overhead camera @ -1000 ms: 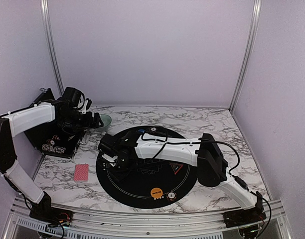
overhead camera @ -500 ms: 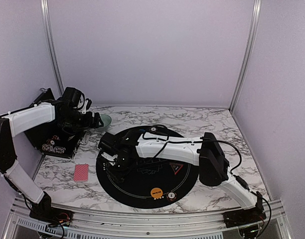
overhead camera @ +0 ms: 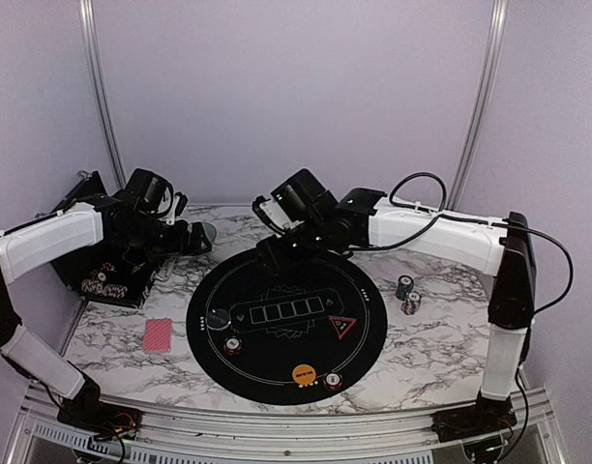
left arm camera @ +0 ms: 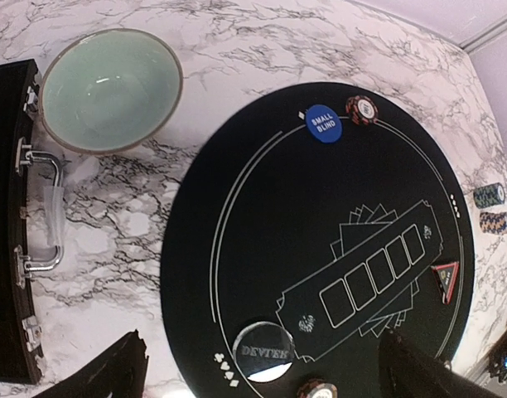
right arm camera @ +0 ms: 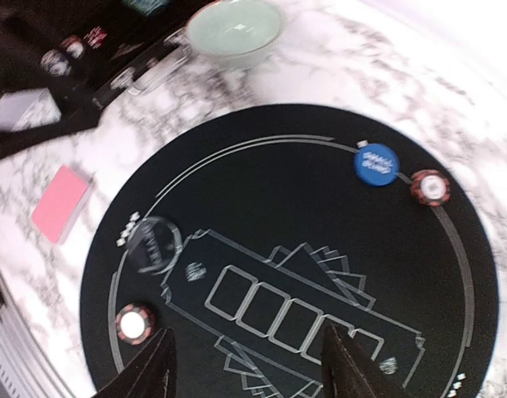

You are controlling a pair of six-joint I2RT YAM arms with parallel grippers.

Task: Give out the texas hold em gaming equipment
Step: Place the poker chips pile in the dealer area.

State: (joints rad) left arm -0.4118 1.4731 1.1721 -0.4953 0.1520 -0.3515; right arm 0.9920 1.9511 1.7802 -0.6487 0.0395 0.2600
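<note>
- My right gripper (right arm camera: 248,332) hangs over the black mat (overhead camera: 277,372), jaws apart, empty.
- My left gripper (left arm camera: 263,336) is wide open, empty.
- Pink card deck (overhead camera: 158,334) lies on the marble left of the mat, long axis near-to-far.
- Red triangle marker (overhead camera: 341,327) is on the mat, tip toward the near edge.

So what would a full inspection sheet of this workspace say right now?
Surface: marble table, round black mat on it.
Job's things: red card deck off the mat; dealer disc, blue disc, orange disc, red triangle, chips on it; two chip stacks right of it.
Clutter: teal bowl, black case.
Claws: left claw and right claw open, empty.
Cables: black cable loops over right arm.
Surroundings: plain walls, metal posts.
</note>
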